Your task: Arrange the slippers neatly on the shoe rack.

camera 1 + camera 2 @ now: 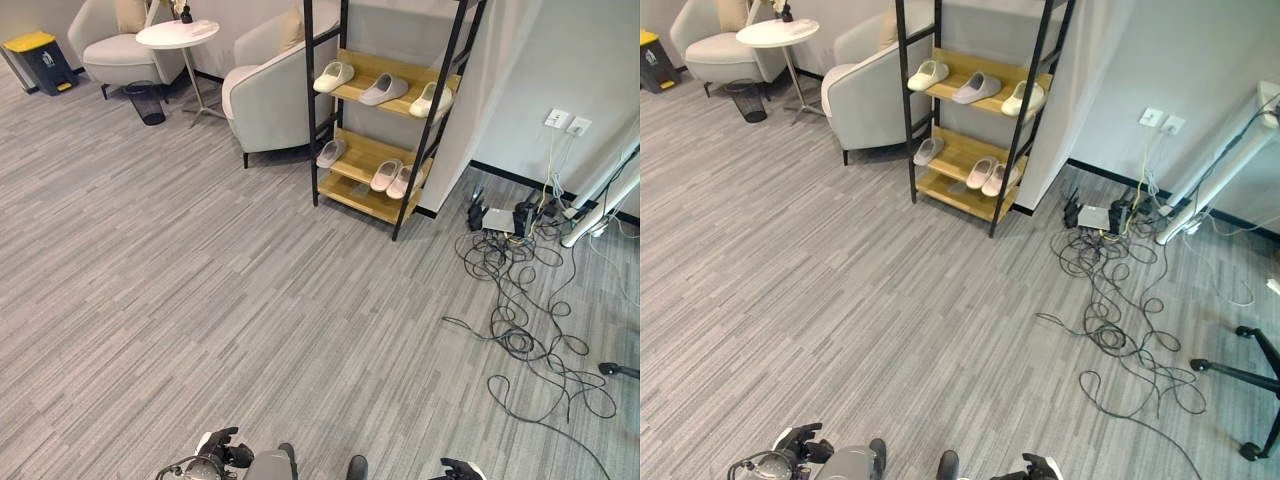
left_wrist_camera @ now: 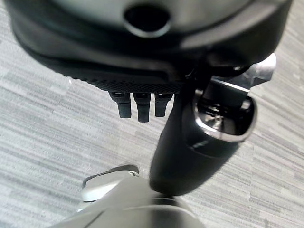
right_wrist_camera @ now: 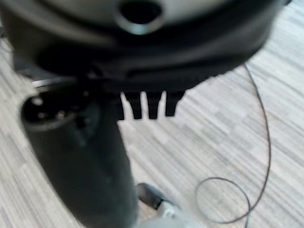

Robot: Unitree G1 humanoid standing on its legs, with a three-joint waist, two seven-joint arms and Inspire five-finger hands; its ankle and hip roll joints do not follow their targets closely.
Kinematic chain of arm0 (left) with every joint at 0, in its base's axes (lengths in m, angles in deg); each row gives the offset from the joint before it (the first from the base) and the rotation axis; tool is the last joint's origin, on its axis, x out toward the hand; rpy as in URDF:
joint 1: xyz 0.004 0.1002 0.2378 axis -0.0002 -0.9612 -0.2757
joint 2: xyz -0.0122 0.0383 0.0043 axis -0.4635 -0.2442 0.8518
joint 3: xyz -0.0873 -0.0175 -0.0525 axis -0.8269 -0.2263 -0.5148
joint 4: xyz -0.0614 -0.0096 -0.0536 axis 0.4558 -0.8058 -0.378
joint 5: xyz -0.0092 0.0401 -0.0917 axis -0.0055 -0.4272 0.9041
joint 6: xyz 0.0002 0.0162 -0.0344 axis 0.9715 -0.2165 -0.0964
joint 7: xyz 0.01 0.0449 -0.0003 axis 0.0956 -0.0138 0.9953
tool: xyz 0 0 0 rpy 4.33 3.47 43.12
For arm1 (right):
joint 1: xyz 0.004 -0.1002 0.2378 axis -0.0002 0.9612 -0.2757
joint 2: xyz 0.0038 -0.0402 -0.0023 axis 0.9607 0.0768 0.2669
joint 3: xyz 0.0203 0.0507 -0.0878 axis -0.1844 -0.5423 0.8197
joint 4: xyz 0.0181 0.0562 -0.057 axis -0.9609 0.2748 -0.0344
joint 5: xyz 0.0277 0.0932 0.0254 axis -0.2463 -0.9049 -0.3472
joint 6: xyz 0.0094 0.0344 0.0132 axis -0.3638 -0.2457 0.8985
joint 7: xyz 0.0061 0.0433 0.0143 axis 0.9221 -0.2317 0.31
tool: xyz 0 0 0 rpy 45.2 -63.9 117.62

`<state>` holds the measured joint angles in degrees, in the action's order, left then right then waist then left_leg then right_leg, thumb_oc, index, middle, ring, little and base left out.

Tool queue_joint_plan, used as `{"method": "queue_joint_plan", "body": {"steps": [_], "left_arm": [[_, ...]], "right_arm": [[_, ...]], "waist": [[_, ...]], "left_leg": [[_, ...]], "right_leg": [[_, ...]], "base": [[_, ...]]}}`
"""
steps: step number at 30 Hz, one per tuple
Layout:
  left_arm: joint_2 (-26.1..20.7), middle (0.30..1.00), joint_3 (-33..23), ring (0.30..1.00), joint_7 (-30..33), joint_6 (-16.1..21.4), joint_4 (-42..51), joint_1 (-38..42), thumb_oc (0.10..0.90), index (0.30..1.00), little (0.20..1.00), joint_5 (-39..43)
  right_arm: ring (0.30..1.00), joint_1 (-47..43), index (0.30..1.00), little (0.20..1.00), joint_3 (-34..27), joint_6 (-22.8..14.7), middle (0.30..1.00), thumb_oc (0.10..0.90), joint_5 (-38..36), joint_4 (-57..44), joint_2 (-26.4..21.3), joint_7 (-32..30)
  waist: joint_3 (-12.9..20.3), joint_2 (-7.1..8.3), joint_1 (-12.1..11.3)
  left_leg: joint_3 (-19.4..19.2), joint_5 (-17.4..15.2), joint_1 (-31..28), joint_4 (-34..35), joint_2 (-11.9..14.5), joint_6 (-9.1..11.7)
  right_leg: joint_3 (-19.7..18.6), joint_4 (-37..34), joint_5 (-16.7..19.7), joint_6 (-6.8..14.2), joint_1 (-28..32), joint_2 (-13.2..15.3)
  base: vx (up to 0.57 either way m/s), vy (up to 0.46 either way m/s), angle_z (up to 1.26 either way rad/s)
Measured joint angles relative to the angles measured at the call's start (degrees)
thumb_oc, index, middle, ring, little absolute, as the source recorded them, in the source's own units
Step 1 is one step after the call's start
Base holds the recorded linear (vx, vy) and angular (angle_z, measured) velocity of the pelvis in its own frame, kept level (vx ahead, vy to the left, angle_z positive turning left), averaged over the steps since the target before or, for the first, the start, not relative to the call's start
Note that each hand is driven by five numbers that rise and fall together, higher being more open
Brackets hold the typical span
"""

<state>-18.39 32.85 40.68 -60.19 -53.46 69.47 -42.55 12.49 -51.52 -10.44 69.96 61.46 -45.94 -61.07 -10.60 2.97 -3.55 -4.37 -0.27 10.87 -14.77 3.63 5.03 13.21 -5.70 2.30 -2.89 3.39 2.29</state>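
Over bare floor (image 1: pixel 200 300): L hand (image 2: pixel 142 71) & R hand (image 3: pixel 147 71) fingers straight, nothing held.

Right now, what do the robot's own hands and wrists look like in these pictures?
The left robot hand is dark, almost black, with a row of short ridged fingers under a rounded black palm housing that has a finely textured edge. Its thick glossy black thumb ends at a shiny metal joint. The right robot hand looks much the same: black housing, dark blocky fingers, bulky black thumb.
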Motion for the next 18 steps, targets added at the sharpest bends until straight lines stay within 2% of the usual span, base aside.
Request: {"method": "queue_joint_plan", "body": {"steps": [1,3,5,7,8,9,10,12,13,14,15,16,17,18], "left_arm": [[0.11,0.9,0.08,0.9,0.06,-0.02,-0.04,0.08,0.8,0.9,0.9,0.0],[0.29,0.9,0.14,0.9,0.42,0.02,-0.48,0.22,0.8,0.9,0.9,-0.05],[0.25,0.9,0.06,0.9,0.52,0.03,-0.69,-0.17,0.8,0.9,0.9,-0.04],[0.26,0.9,0.04,0.9,0.53,-0.05,-0.79,-1.99,0.8,0.9,0.9,-0.04],[0.42,0.9,0.04,0.9,0.51,-0.12,-0.93,-3.03,0.8,0.9,0.9,-0.04],[0.36,0.9,0.0,0.9,0.51,-0.13,-1.7,-3.37,0.8,0.9,0.9,-0.07],[0.19,0.9,-0.08,0.9,0.52,-0.11,-1.65,-3.76,0.8,0.9,0.9,-0.07],[-0.56,0.9,-0.48,0.9,0.47,-0.12,-1.61,-4.31,0.8,0.9,0.9,-0.16],[-0.74,0.9,-0.66,0.9,0.4,-0.15,-1.58,-4.4,0.8,0.9,0.9,-0.79],[-0.73,0.9,-0.66,0.9,0.4,-0.15,-1.58,-4.44,0.8,0.9,0.9,-0.8],[-0.99,0.9,-0.59,0.9,0.38,-0.19,-0.38,-3.95,0.8,0.9,0.9,-1.19],[-0.84,0.9,-0.48,0.9,0.13,-0.19,-0.09,-3.79,0.8,0.9,0.9,-1.21],[-1.0,0.9,0.3,0.9,-0.22,-0.17,0.1,-3.7,0.8,0.9,0.9,-1.21],[-1.33,0.9,0.36,0.9,-0.39,-0.15,0.47,-3.55,0.8,0.9,0.9,-1.2]], "right_arm": [[0.9,0.07,0.9,0.9,0.0,0.0,0.9,0.8,-0.01,-0.05,-0.13,0.01],[0.9,0.1,0.9,0.9,-0.06,0.24,0.9,0.8,-0.05,-0.01,-0.33,-0.01],[0.9,-0.18,0.9,0.9,-0.15,0.26,0.9,0.8,-0.09,-0.01,-0.54,-0.09],[0.9,-0.68,0.9,0.9,-0.65,0.11,0.9,0.8,-0.09,-0.04,-0.8,-0.1],[0.9,-0.7,0.9,0.9,-0.7,-0.17,0.9,0.8,-0.08,-0.47,-0.98,-0.14],[0.9,-0.78,0.9,0.9,-0.55,-0.47,0.9,0.8,-0.06,-0.52,-0.72,-0.18],[0.9,-0.75,0.9,0.9,-0.41,-0.5,0.9,0.8,-0.04,-0.43,-0.31,-0.18],[0.9,-0.62,0.9,0.9,-0.42,-0.48,0.9,0.8,0.07,-0.1,0.76,-0.15],[0.9,-0.65,0.9,0.9,-0.41,-0.49,0.9,0.8,0.21,-0.17,1.16,-0.12],[0.9,-0.65,0.9,0.9,-0.41,-0.49,0.9,0.8,0.21,-0.18,1.18,-0.12],[0.9,-1.26,0.9,0.9,-0.43,-0.57,0.9,0.8,0.3,-0.54,1.56,0.35],[0.9,-1.96,0.9,0.9,-0.45,-0.54,0.9,0.8,0.32,-0.6,1.45,0.32],[0.9,-2.08,0.9,0.9,-0.4,-0.55,0.9,0.8,0.31,-1.82,1.37,0.29],[0.9,-1.58,0.9,0.9,-0.5,-0.64,0.9,0.8,0.11,-2.77,1.42,0.28]], "waist": [[0.04,-0.09,0.02],[-0.03,-0.19,-0.34],[0.04,-0.31,-1.66],[0.32,-0.89,-3.39],[0.53,-1.3,-3.3],[1.06,-0.69,-3.43],[1.79,0.14,-3.71],[3.04,1.89,-3.75],[3.12,1.94,-3.53],[3.12,1.93,-3.53],[2.8,0.8,-3.87],[2.72,-0.78,-3.58],[2.81,-1.53,-2.62],[2.84,-1.45,-2.08]], "left_leg": [[0.08,0.36,-0.65,1.92,0.31,0.41],[0.02,1.99,-1.07,10.8,0.6,2.29],[0.15,3.7,-1.01,14.16,0.25,3.76],[0.35,4.12,-2.94,17.83,0.56,3.25],[0.32,5.93,-3.62,17.55,0.66,1.61],[-0.09,7.78,-3.82,16.23,-0.19,-0.6],[-0.57,7.59,-3.63,15.41,-1.1,-1.39],[-2.63,5.74,-4.31,15.47,-3.27,-4.22],[-3.27,5.57,-5.39,16.12,-3.87,-5.6],[-3.31,5.63,-5.43,16.1,-3.87,-5.58],[-5.1,4.76,-7.71,17.38,-3.91,-7.6],[-5.38,5.03,-8.56,18.14,-3.32,-7.67],[-5.26,4.73,-9.13,18.24,-3.38,-8.88],[-5.13,4.3,-9.68,18.23,-3.94,-9.23]], "right_leg": [[0.15,0.02,-0.01,0.01,-0.06,-0.04],[0.37,-0.01,-0.43,0.61,-0.32,-0.26],[-0.46,-0.01,-0.69,1.04,-0.01,-0.39],[-2.68,-0.01,-1.28,2.24,0.89,-0.77],[-3.07,-0.03,-1.65,2.89,1.83,-0.83],[-3.48,-0.02,-2.4,3.97,2.35,0.13],[-4.12,-0.02,-2.82,4.51,2.36,1.13],[-3.99,1.39,-3.08,5.84,2.4,3.88],[-3.87,4.48,-3.61,7.16,1.46,4.92],[-3.86,4.54,-3.66,7.21,1.45,4.95],[-3.93,16.23,-5.12,11.04,-3.24,6.02],[-3.88,24.88,-4.91,11.5,-7.52,6.29],[-3.22,32.94,-4.62,12.82,-11.56,7.64],[-2.35,36.63,-4.89,13.52,-13.16,9.11]], "base": [[0.27,0.152,0.26],[0.19,0.135,0.25],[0.15,0.146,-0.06],[0.16,0.172,-0.59],[0.21,0.228,-0.6],[0.17,0.181,-0.33],[0.16,0.193,-0.26],[0.11,0.162,-0.28],[0.09,0.19,-0.2],[0.11,0.25,-0.39],[0.07,0.195,-0.4],[0.05,0.123,-0.33],[0.16,0.168,0.02],[0.19,0.133,0.08]]}}
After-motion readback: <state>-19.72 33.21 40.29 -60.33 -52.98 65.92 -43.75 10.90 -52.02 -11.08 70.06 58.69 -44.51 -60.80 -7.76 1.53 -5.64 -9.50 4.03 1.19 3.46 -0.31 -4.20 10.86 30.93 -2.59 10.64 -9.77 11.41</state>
